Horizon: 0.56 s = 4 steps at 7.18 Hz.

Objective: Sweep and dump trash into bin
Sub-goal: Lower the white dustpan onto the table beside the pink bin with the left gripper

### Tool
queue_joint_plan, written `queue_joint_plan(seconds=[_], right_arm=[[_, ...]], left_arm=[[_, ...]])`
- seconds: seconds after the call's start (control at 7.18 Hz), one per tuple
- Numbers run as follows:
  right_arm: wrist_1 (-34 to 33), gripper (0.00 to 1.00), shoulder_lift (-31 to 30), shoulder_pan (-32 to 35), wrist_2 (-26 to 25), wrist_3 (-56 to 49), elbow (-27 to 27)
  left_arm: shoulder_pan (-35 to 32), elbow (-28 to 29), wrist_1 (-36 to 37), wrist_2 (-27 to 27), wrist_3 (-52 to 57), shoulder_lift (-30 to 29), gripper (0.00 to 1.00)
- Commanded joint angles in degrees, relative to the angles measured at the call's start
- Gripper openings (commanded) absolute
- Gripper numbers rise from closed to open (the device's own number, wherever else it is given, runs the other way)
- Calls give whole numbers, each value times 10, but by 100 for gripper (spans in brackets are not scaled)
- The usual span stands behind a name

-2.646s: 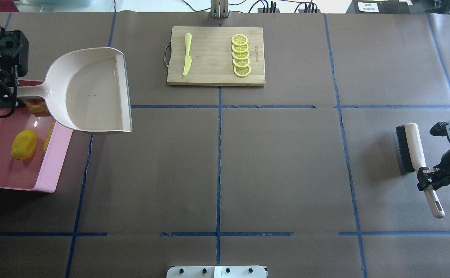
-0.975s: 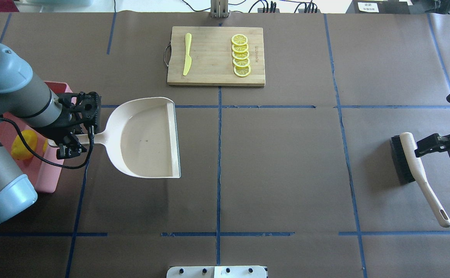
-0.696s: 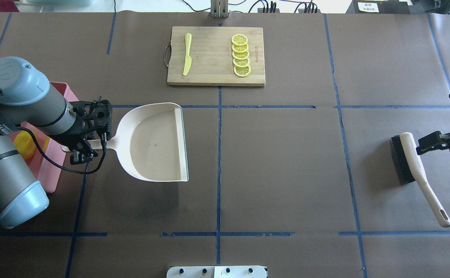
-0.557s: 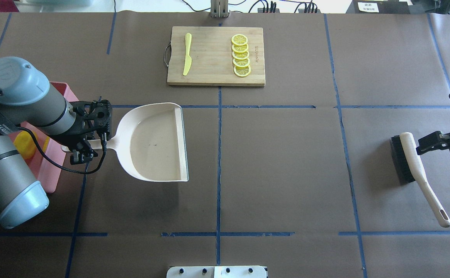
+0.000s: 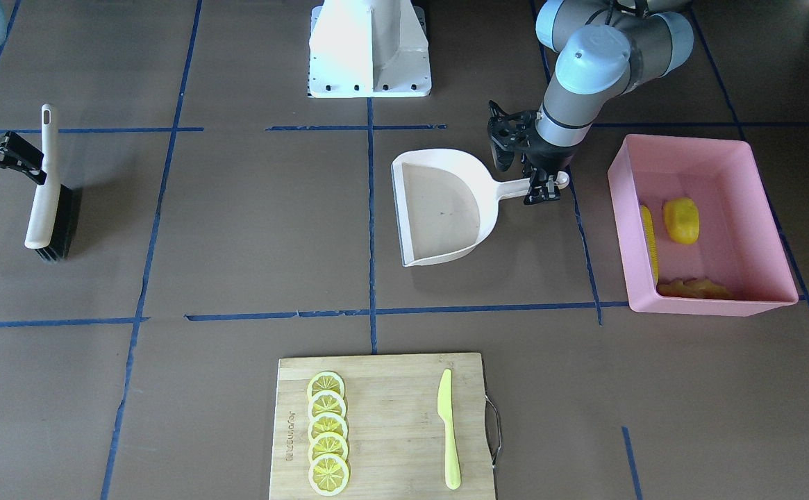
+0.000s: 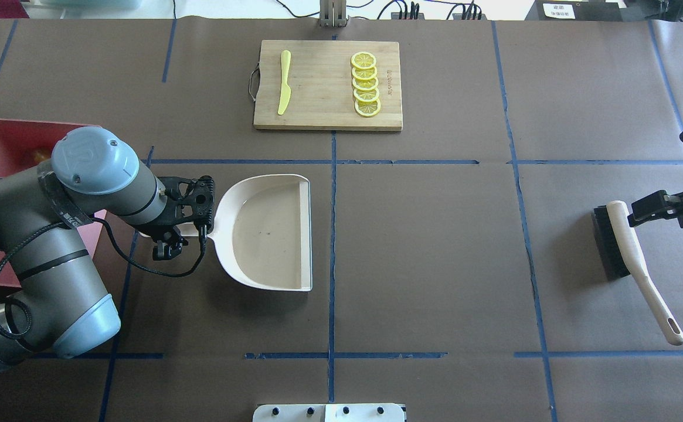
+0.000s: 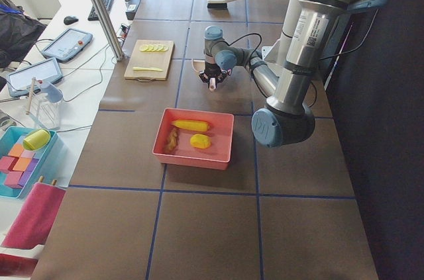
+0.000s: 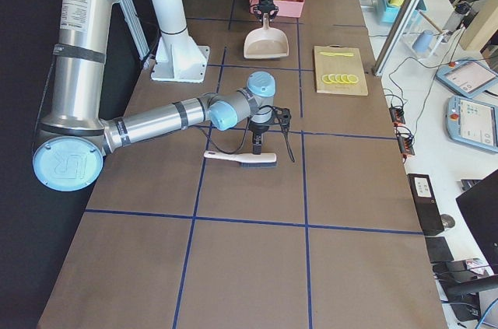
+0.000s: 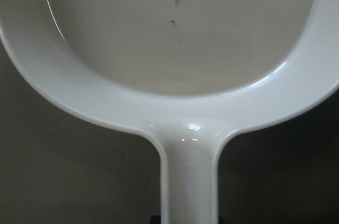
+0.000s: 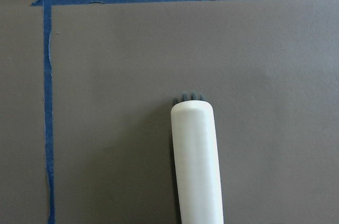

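Observation:
The pink bin [image 5: 713, 305] stands at my left end of the table. In it lie the corn cob [image 5: 648, 239], the potato-like lump [image 5: 681, 220] and the ginger root [image 5: 696, 287]. In the overhead view my left arm hides most of the bin [image 6: 1, 135]. My left gripper [image 6: 180, 231] is shut on the handle of the empty beige dustpan [image 6: 271, 231], held level and low beside the bin, mouth toward the table's middle. My right gripper [image 6: 640, 214] is open next to the head end of the brush [image 6: 625, 240], which lies on the table.
A wooden cutting board [image 6: 323, 117] at the far middle carries lemon slices [image 6: 366, 84] and a yellow-green knife [image 6: 284, 82]. The robot's white base [image 5: 369, 48] stands at the near edge. Blue tape lines cross the brown table cover.
My left arm carried the dustpan from above the bin rightward and nearer, down toward the table. My right gripper let go of the brush handle; the brush now lies on the table.

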Motion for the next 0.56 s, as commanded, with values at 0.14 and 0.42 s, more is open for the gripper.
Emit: queue_joint_plan(seconds=[0.14,0.42], right_arm=[[0,100,0,2,2,1,1],[0,100,0,4,2,0,1]], left_arm=[[4,11,0,1,-3,-15,56],[9,10,-2,1,0,-16,83]])
